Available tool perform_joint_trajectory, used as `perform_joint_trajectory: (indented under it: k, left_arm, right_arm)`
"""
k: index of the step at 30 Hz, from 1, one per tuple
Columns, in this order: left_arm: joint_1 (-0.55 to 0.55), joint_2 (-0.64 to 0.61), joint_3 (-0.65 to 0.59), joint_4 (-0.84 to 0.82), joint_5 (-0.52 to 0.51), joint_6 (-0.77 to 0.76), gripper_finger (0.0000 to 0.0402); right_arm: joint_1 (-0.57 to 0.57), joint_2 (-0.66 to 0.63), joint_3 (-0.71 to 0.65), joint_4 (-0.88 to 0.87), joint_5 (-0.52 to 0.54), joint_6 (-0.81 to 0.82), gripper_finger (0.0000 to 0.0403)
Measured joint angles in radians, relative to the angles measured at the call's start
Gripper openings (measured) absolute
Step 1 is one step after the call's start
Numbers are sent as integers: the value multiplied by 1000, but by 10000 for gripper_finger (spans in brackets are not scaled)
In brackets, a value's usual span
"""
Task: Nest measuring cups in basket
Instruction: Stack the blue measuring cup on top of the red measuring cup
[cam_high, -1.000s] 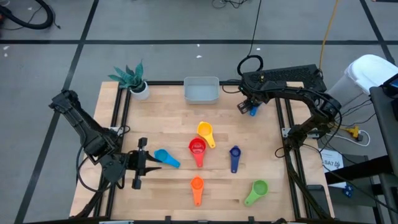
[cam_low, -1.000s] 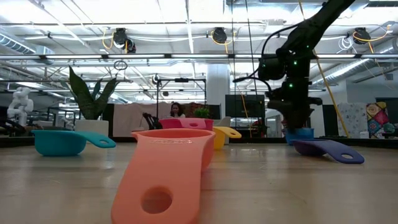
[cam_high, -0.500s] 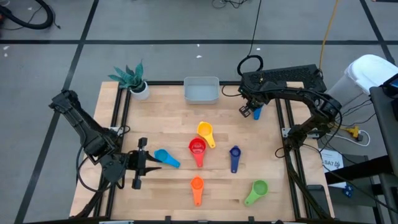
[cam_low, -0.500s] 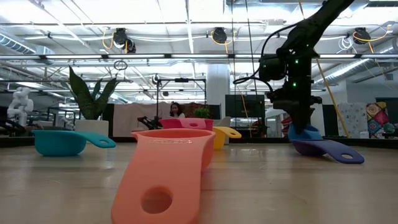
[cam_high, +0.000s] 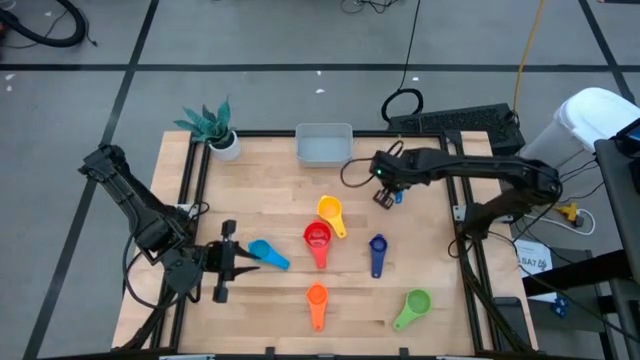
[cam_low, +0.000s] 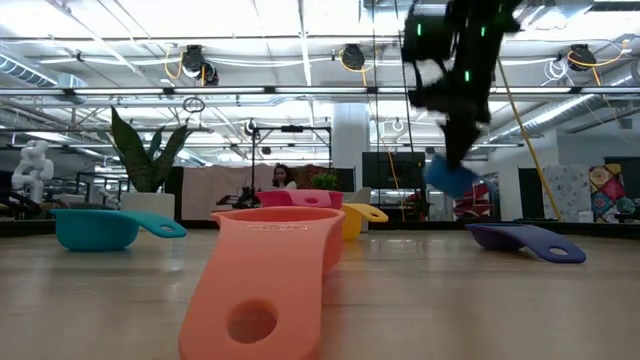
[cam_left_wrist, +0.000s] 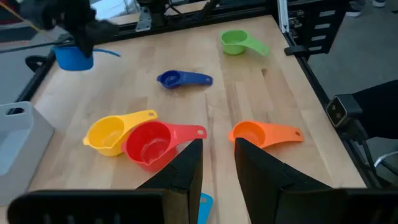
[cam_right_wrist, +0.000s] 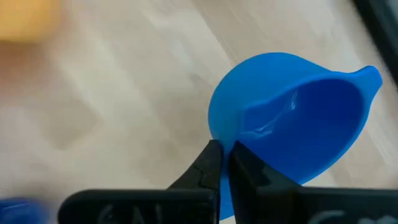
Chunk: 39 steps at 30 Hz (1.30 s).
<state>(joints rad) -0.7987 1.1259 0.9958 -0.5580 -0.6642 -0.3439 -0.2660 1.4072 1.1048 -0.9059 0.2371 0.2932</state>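
From above, the right end effector (cam_high: 385, 196) covers nearly all of the blue cup (cam_right_wrist: 292, 130); its handle stays hidden in the right wrist view too. In the left wrist view the basket (cam_left_wrist: 15, 134) is cut by the frame's edge. The light blue cup (cam_high: 266, 253) lies partly under the left end effector (cam_high: 232, 262).

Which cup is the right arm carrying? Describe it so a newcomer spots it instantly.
Start at the grey-blue basket at the table's far edge. Just to its right, the right gripper hangs above the wood, shut on the rim of the blue cup. It is the only cup off the table; the others all lie on the wood.
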Motion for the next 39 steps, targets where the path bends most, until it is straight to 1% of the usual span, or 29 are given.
perform_joint_trajectory:
  k: [4,7,11,17,21,26,28,32,35,39]
  left_arm:
    - [1,0,0,-1,-18,8,97]
    - [9,0,0,0,-19,10,97]
    - [23,0,0,2,-21,12,97]
    - [26,0,0,1,-21,26,97]
    - [26,0,0,1,-21,26,97]
    - [26,0,0,2,-32,19,97]
    - [26,0,0,2,-36,16,97]
    - [26,0,0,2,-37,9,97]
    - [26,0,0,2,-37,8,97]
    - [26,0,0,2,-37,8,97]
  right_arm:
    - [147,-12,132,-28,-13,70,0]
    - [265,18,233,1,-30,111,0]
    - [393,119,370,0,-29,145,0]
    - [493,297,525,-27,-32,167,0]
    - [518,404,618,-49,-37,166,0]
    - [502,512,690,-63,-106,143,0]
    - [486,541,712,-82,-116,141,0]
    - [449,576,752,-101,-135,128,0]
    - [428,577,756,-86,-139,124,0]
    - [411,576,758,-69,-173,140,0]
